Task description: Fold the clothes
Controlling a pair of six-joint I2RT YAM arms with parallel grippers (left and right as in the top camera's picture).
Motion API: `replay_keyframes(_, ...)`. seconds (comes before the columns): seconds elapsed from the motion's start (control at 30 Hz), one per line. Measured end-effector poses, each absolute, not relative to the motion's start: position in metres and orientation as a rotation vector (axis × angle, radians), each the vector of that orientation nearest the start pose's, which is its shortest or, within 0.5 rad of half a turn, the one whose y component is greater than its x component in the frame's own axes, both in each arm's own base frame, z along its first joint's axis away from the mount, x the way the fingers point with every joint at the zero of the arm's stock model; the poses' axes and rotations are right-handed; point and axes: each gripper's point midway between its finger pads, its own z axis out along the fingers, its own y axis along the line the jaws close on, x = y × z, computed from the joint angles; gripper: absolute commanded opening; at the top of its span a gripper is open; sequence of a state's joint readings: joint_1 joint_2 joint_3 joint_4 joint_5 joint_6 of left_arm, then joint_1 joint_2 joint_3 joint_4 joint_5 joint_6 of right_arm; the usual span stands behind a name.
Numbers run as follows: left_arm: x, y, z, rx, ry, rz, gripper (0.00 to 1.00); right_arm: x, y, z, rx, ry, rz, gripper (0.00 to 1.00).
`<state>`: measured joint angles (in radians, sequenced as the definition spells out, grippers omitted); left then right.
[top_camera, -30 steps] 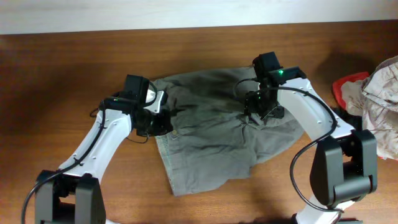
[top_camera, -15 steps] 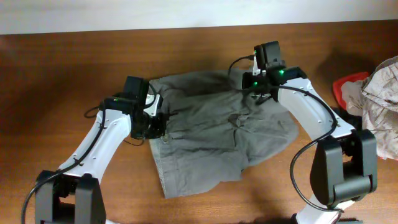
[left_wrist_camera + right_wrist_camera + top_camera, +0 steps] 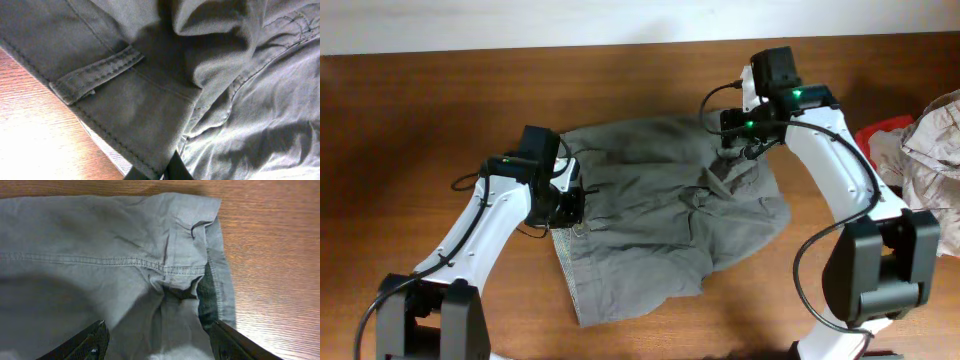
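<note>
Your left gripper [image 3: 563, 203] is still closed tight on the waistband edge of the grey-olive shorts [image 3: 650, 225], and it has dragged that edge back toward its own side. The lower corner now sits further left on the table [image 3: 420, 120] than a second ago. In the left wrist view the belt loop [image 3: 95, 72] lies just ahead of the pinch. Your right gripper [image 3: 745, 150] has let go and pulled away toward the far right corner of the cloth. Its fingers [image 3: 92, 340] stand wide apart above a stitched seam and grip nothing. The shorts lie wrinkled at mid-table, between both arms. The red garment [image 3: 880, 140] hasn't moved at the right edge.
</note>
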<state>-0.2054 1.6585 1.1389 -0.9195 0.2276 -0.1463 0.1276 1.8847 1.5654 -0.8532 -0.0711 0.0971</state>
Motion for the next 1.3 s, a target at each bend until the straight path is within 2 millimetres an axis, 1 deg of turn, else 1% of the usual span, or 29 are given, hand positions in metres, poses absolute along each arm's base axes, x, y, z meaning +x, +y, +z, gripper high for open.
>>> replay_keyframes(0.03, 0.303, -0.103, 0.068, 0.112, 3.027, -0.376, 0.00, 0.447, 0.069, 0.111, -0.049, 2.754, 0.158, 0.76)
replay_keyframes(0.07, 0.303, -0.103, 0.068, 0.113, 3.026, -0.376, 0.01, 0.449, 0.069, 0.102, -0.042, 2.766, 0.153, 0.78)
replay_keyframes(0.1, 0.303, -0.103, 0.068, 0.113, 3.025, -0.376, 0.00, 0.449, 0.068, 0.091, -0.035, 2.790, 0.146, 0.78)
replay_keyframes(0.13, 0.303, -0.103, 0.068, 0.113, 3.024, -0.376, 0.00, 0.447, 0.066, 0.063, -0.015, 2.854, 0.126, 0.77)
replay_keyframes(0.17, 0.304, -0.103, 0.068, 0.113, 3.024, -0.376, 0.00, 0.440, 0.063, 0.050, 0.005, 2.904, 0.112, 0.73)
replay_keyframes(0.2, 0.303, -0.103, 0.068, 0.113, 3.024, -0.376, 0.01, 0.427, 0.058, 0.037, 0.030, 2.974, 0.094, 0.67)
replay_keyframes(0.23, 0.304, -0.103, 0.068, 0.113, 3.024, -0.376, 0.01, 0.419, 0.052, 0.029, 0.060, 3.020, 0.082, 0.61)
replay_keyframes(0.27, 0.304, -0.103, 0.068, 0.113, 3.023, -0.376, 0.01, 0.411, 0.046, 0.024, 0.091, 3.058, 0.083, 0.50)
replay_keyframes(0.3, 0.304, -0.103, 0.068, 0.113, 3.022, -0.377, 0.01, 0.403, 0.041, 0.023, 0.125, 3.092, 0.091, 0.34)
replay_keyframes(0.33, 0.305, -0.103, 0.068, 0.114, 3.016, -0.378, 0.01, 0.400, 0.039, 0.023, 0.136, 3.104, 0.098, 0.25)
replay_keyframes(0.4, 0.308, -0.104, 0.068, 0.116, 3.006, -0.380, 0.01, 0.392, 0.037, 0.024, 0.175, 3.139, 0.157, 0.13)
replay_keyframes(0.43, 0.309, -0.104, 0.069, 0.117, 3.001, -0.383, 0.01, 0.390, 0.038, 0.025, 0.189, 3.145, 0.179, 0.08)
replay_keyframes(0.5, 0.309, -0.105, 0.069, 0.122, 3.000, -0.385, 0.01, 0.390, 0.040, 0.026, 0.204, 3.144, 0.229, 0.05)
replay_keyframes(0.53, 0.309, -0.105, 0.069, 0.128, 2.998, -0.384, 0.01, 0.393, 0.042, 0.028, 0.202, 3.136, 0.246, 0.05)
replay_keyframes(0.6, 0.309, -0.105, 0.069, 0.139, 2.998, -0.384, 0.01, 0.407, 0.042, 0.039, 0.200, 3.090, 0.261, 0.05)
replay_keyframes(0.7, 0.309, -0.105, 0.069, 0.150, 2.996, -0.383, 0.01, 0.438, 0.031, 0.071, 0.218, 2.980, 0.257, 0.08)
replay_keyframes(0.77, 0.309, -0.105, 0.069, 0.153, 2.996, -0.383, 0.01, 0.460, 0.013, 0.102, 0.256, 2.886, 0.237, 0.09)
replay_keyframes(0.83, 0.309, -0.105, 0.069, 0.158, 2.994, -0.390, 0.01, 0.471, -0.001, 0.122, 0.270, 2.827, 0.227, 0.11)
replay_keyframes(0.9, 0.309, -0.107, 0.070, 0.165, 2.990, -0.403, 0.01, 0.480, -0.012, 0.135, 0.285, 2.772, 0.221, 0.11)
replay_keyframes(0.93, 0.310, -0.109, 0.071, 0.169, 2.985, -0.417, 0.01, 0.483, -0.017, 0.139, 0.295, 2.752, 0.218, 0.50)
replay_keyframes(0.97, 0.311, -0.111, 0.072, 0.173, 2.981, -0.422, 0.00, 0.488, -0.016, 0.141, 0.279, 2.735, 0.223, 0.81)
replay_keyframes(1.0, 0.311, -0.110, 0.072, 0.175, 2.981, -0.417, 0.00, 0.493, -0.017, 0.143, 0.260, 2.714, 0.222, 0.85)
replay_keyframes(1.1, 0.310, -0.108, 0.072, 0.173, 2.987, -0.403, 0.01, 0.503, -0.016, 0.148, 0.168, 2.669, 0.216, 0.86)
replay_keyframes(1.2, 0.308, -0.107, 0.071, 0.172, 2.996, -0.398, 0.01, 0.500, -0.016, 0.147, 0.144, 2.684, 0.212, 0.86)
replay_keyframes(1.23, 0.308, -0.107, 0.071, 0.172, 2.997, -0.397, 0.01, 0.494, -0.016, 0.144, 0.142, 2.710, 0.213, 0.86)
replay_keyframes(1.3, 0.308, -0.107, 0.071, 0.172, 2.997, -0.396, 0.01, 0.473, -0.016, 0.136, 0.155, 2.799, 0.220, 0.86)
